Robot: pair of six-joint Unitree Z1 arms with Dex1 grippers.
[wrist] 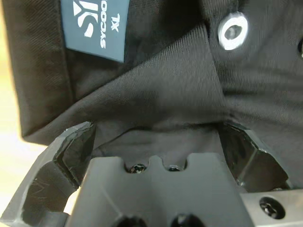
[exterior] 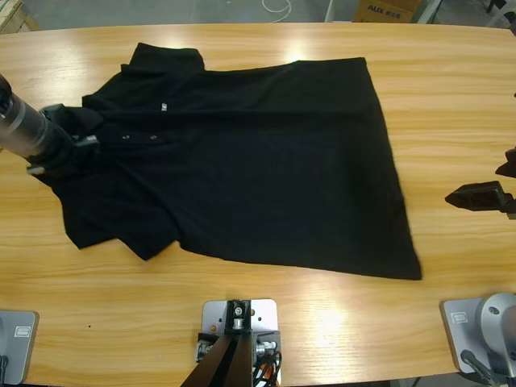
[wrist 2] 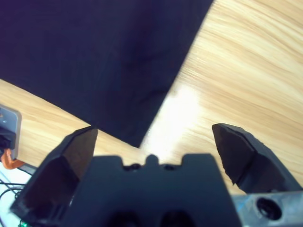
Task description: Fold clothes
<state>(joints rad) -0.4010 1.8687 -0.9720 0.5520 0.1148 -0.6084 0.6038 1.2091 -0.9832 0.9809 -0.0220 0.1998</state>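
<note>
Left wrist view has the left end effector (wrist: 156,142) pushed right into the collar area of the polo shirt (exterior: 242,161). Its jaws stand wide apart with black fabric bunched between them, so nothing is pinched yet as far as I can see. Just past the jaws there's the teal neck label (wrist: 92,26) and a button (wrist: 232,31).

The right end effector (wrist 2: 154,142) is also spread wide and holding nothing. It sits off the shirt's hem corner, above bare tabletop (wrist 2: 246,71).

From above, the shirt lies spread flat across the middle of the tabletop, collar toward the left arm and hem toward the right one.

What I'd worry about: if the left jaws close here they could grab only the top collar layer, or a wad of both layers, and lifting would drag the whole shirt and wrinkle it. The soft knit could also slip out mid-fold.
</note>
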